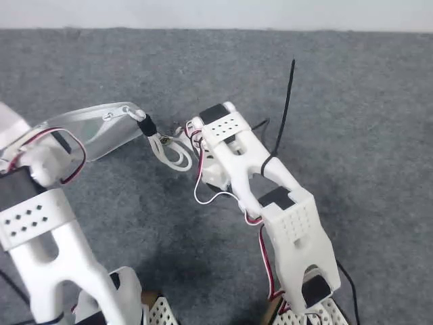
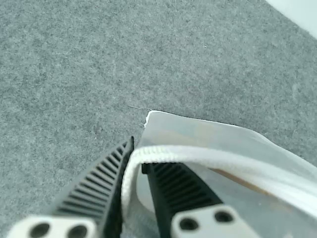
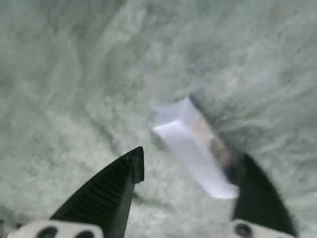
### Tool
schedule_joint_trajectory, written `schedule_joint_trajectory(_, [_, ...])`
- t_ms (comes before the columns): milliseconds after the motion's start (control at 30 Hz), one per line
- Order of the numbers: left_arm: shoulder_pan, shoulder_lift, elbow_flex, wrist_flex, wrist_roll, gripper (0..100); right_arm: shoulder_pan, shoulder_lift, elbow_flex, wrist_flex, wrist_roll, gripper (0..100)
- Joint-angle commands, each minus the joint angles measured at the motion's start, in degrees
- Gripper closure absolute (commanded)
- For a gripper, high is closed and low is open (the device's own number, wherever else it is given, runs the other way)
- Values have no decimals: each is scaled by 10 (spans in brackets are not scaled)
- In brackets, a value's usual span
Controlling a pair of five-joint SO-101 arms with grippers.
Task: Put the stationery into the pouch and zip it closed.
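The left end effector (image 2: 137, 148) is pinched shut on the pouch (image 2: 223, 144). Its black ribbed jaws clamp the white zip edge at one end, and the clear wall of the pouch runs away from them over the table (image 2: 74, 59). In the high view the pouch (image 1: 95, 132) stretches from the left arm toward the wrist of the right arm. At the end away from the left arm are a black zip pull (image 1: 146, 126) and a looped white cord (image 1: 174, 154), both just beside that wrist. Whether the pouch rests on the table or hangs a little above it cannot be told.

The right end effector (image 3: 190, 163) is open, its jaws spread wide and pointing down at the table. Between them lies a small white block (image 3: 193, 148) — blurred, so its kind cannot be made out. It sits on the grey surface, close against one jaw and well apart from the other. It is outside the pouch.

The table (image 1: 352, 135) is covered in grey felt-like cloth — both arms stand at its near edge in the high view.
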Motion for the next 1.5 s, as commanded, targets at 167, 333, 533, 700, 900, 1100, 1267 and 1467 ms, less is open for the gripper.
schedule_joint_trajectory(167, [-7, 0, -3, -19, 11, 988, 3, -28, -4, -11, 0, 973])
schedule_joint_trajectory(333, [-7, 0, -3, -19, 11, 988, 4, -81, -1, -9, -81, 992])
schedule_joint_trajectory(533, [-7, 0, -4, -19, 11, 988, 0, -136, -1, 17, -143, 992])
schedule_joint_trajectory(700, [-7, 0, -4, -19, 11, 988, 0, -189, 0, 19, -175, 992])
schedule_joint_trajectory(900, [-3, -3, -6, -15, -11, 988, -22, -240, 1, 42, -198, 992])
schedule_joint_trajectory(1100, [24, -4, -10, -4, -16, 988, -43, -307, 1, 68, -224, 992])
schedule_joint_trajectory(1267, [65, 1, -74, 71, -47, 988, -40, -400, 62, 41, -251, 992])
schedule_joint_trajectory(1467, [117, 2, -130, 129, -58, 988, -39, -574, 210, -52, -292, 992])
